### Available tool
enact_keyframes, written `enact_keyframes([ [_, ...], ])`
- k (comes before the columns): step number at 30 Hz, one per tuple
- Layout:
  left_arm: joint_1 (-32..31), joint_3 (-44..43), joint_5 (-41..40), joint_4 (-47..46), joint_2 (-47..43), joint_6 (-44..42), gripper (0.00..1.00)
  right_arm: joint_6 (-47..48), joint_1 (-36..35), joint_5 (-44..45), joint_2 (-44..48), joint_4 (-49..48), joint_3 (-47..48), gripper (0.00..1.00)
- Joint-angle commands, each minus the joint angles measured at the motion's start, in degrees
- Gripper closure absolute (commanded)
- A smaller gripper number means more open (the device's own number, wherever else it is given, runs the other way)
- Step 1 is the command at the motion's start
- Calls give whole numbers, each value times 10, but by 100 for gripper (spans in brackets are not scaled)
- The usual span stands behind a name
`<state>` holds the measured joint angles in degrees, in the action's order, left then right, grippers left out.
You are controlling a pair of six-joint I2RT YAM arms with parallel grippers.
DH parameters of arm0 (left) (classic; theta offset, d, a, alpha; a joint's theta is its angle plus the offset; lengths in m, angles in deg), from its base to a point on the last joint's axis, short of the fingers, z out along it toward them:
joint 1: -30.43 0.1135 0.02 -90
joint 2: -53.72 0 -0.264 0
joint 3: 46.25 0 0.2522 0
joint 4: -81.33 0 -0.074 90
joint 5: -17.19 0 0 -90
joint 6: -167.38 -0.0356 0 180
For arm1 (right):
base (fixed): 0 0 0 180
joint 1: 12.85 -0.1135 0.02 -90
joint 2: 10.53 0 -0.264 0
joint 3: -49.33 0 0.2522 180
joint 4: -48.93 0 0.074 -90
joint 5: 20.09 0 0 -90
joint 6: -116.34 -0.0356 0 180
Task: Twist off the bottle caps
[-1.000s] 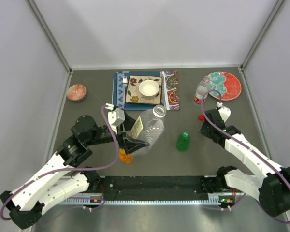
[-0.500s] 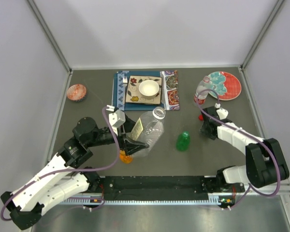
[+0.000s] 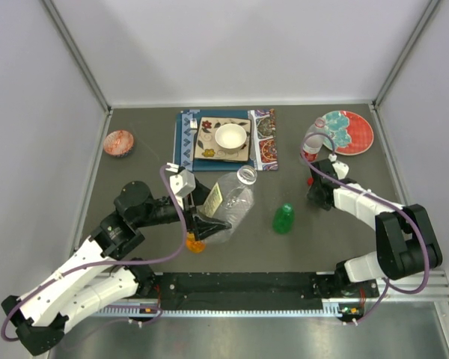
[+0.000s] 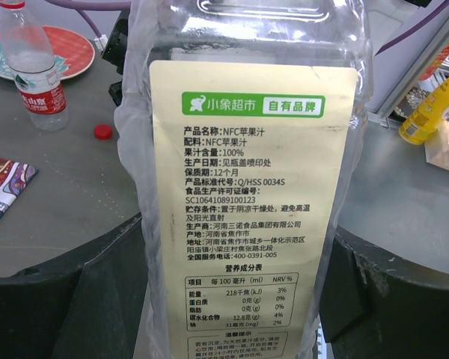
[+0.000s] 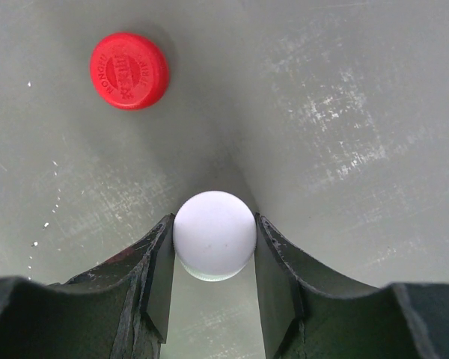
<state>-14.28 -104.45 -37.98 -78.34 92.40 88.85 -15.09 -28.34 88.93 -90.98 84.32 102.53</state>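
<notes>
My left gripper (image 3: 201, 222) is shut on the larger clear bottle (image 3: 230, 202), which is tilted and has an open mouth. In the left wrist view its cream label (image 4: 247, 172) fills the frame between my fingers (image 4: 75, 299). My right gripper (image 5: 213, 230) is shut on the white cap (image 5: 214, 234), low over the table. The red cap (image 5: 129, 60) lies just beyond it and also shows from above (image 3: 310, 180). The small clear bottle with the red label (image 3: 312, 142) stands by the plate. The green bottle (image 3: 283, 218) stands mid-table. The orange bottle (image 3: 194, 243) lies under my left gripper.
A patterned plate (image 3: 352, 131) sits at the back right. A white bowl (image 3: 230, 137) rests on printed mats (image 3: 263, 146) at the back middle. A small reddish dish (image 3: 119, 143) is at the back left. Grey walls close in the table on three sides.
My right arm has folded in and its gripper has shifted slightly left and lower beside the red cap, still with the white cap. The left arm and the big bottle have barely moved.
</notes>
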Motion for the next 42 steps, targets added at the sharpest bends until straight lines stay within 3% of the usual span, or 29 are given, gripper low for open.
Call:
enact_keyframes([
  [1,1,2,-3,-34,2,-3,63,12,7,-20,-2,-22,6,66],
  [12,1,8,1,-34,3,-1,62,15,8,-32,15,-31,-2,50],
  [23,1,10,1,-34,-2,1,62,16,7,-38,64,-11,14,45],
  [31,1,2,-9,-34,10,-6,62,34,-6,-58,215,110,192,41],
  [34,1,-7,-18,-36,22,-10,62,44,-41,-120,286,74,219,33],
  [36,0,-13,-20,-38,30,-10,61,48,-73,-174,327,24,223,17],
  [40,0,-34,-20,-37,56,-16,61,21,-82,-312,358,-66,230,14],
  [42,1,-41,-22,-31,63,-20,61,-16,-84,-425,361,-127,223,14],
])
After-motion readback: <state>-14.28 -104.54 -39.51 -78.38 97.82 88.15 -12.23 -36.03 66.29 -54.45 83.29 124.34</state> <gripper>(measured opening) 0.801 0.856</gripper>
